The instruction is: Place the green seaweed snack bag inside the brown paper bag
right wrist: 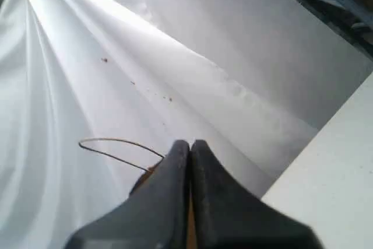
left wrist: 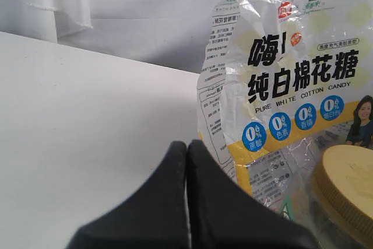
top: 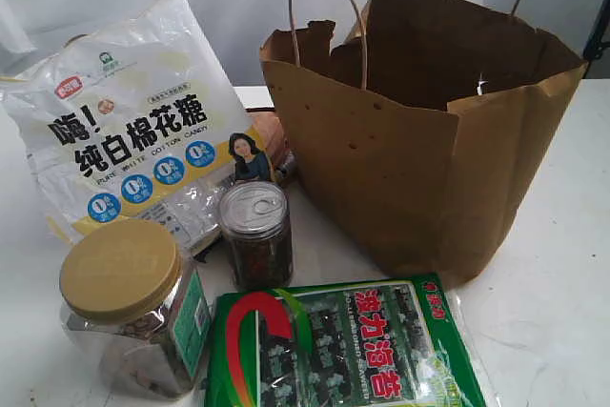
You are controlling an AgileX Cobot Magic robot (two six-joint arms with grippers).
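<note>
The green seaweed snack bag [top: 348, 348] lies flat at the table's front, red characters facing up. Behind it to the right stands the brown paper bag [top: 419, 140], mouth open, rim torn, cord handles upright. Neither gripper shows in the exterior view. My left gripper [left wrist: 187, 145] is shut with nothing between its black fingers, well above the white table beside the candy bag. My right gripper [right wrist: 190, 144] is shut too. Past it a handle loop [right wrist: 116, 147] and a sliver of brown paper from the brown paper bag [right wrist: 145, 174] show. The snack bag is in neither wrist view.
A large white-and-yellow candy bag [top: 124, 121] leans at the back left. A clear jar with a tan lid [top: 129, 307] stands to the left of the snack bag and a small pull-tab can [top: 255, 234] just behind it. White cloth [right wrist: 87, 56] hangs behind the table.
</note>
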